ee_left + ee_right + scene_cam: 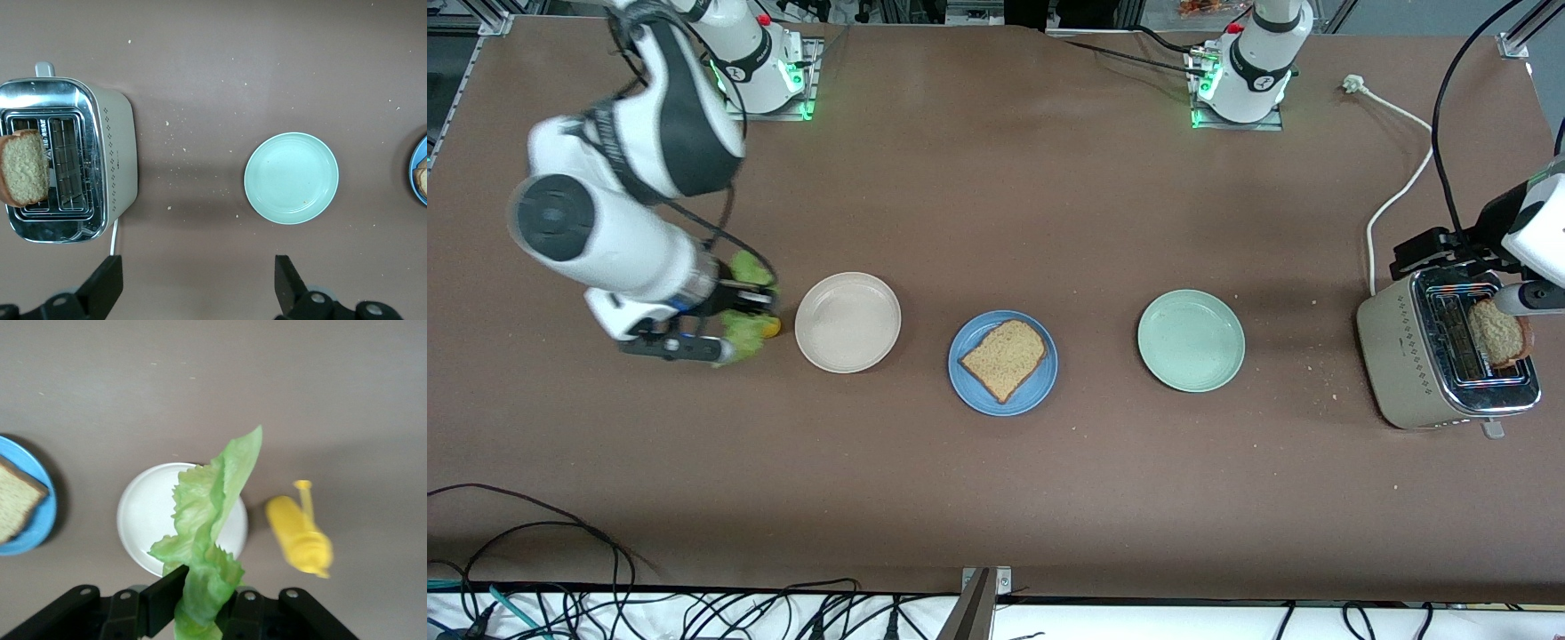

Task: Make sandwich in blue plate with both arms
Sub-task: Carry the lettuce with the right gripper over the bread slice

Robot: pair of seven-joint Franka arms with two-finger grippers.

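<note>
While the right arm's black two-finger gripper [200, 613] hangs in the air toward its own end of the brown desk [996, 498], its fingers [163, 600] are clamped on the stem end of a ruffled green lettuce leaf [207, 520], which dangles over the round beige plate [143, 513] in the right wrist view. In the front view that gripper [725, 324] sits just beside the beige plate [847, 321], with the leaf [749, 302] bunched around it. A yellow plastic squeeze bottle [300, 533] lies on its side on the desk close to the beige plate.

The round medium-blue plate [1003, 362] rests at the middle of the desk, between the beige plate and a round pale green plate [1191, 340]. One slice of brown speckled toast with a darker crust [1004, 358] lies flat in the blue plate, uncovered.

At the left arm's end stands a beige and chrome two-slot toaster [1405, 356], a white cord running from it. A second slice of brown toast [1498, 332] pokes up from one slot. The left arm's black gripper [199, 287] hovers over the bare desk between the toaster and the pale green plate, its fingers [103, 283] spread wide apart and holding nothing.
</note>
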